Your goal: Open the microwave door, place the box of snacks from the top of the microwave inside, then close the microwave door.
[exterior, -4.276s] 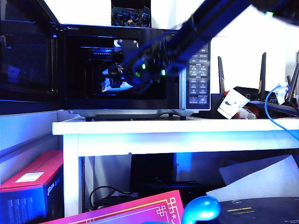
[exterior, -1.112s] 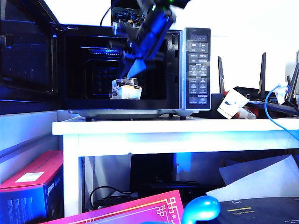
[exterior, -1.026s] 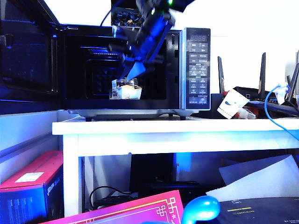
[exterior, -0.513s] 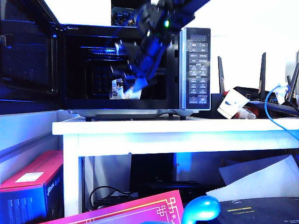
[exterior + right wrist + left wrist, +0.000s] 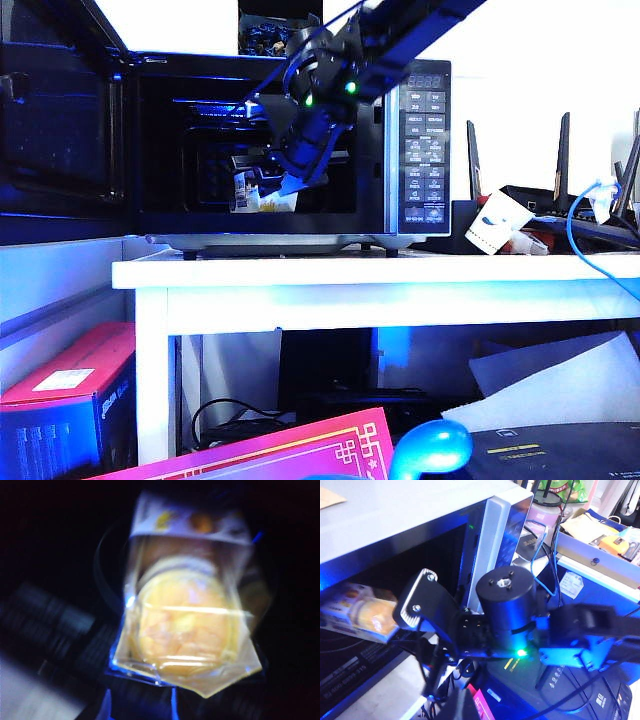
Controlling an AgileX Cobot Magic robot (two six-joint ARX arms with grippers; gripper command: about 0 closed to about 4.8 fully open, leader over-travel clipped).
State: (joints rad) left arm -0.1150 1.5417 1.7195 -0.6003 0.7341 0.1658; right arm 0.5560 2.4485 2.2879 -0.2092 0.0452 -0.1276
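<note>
The door (image 5: 60, 120) stands swung open at 9 o'clock of the microwave (image 5: 420, 140), which sits on the white desk (image 5: 380, 275). Inside the cavity, the snack box (image 5: 262, 195) rests on the floor by the right gripper (image 5: 285, 185), which reaches in from 1 o'clock. The left gripper is out of view.

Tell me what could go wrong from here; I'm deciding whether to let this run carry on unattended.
The right gripper is close to the box of snacks inside the microwave; bumping it now could tip it over. The right arm fills the opening, so pulling out could clip the frame. The microwave door is open, and the left gripper, out of view, has to wait for the right arm to clear before closing it.
</note>
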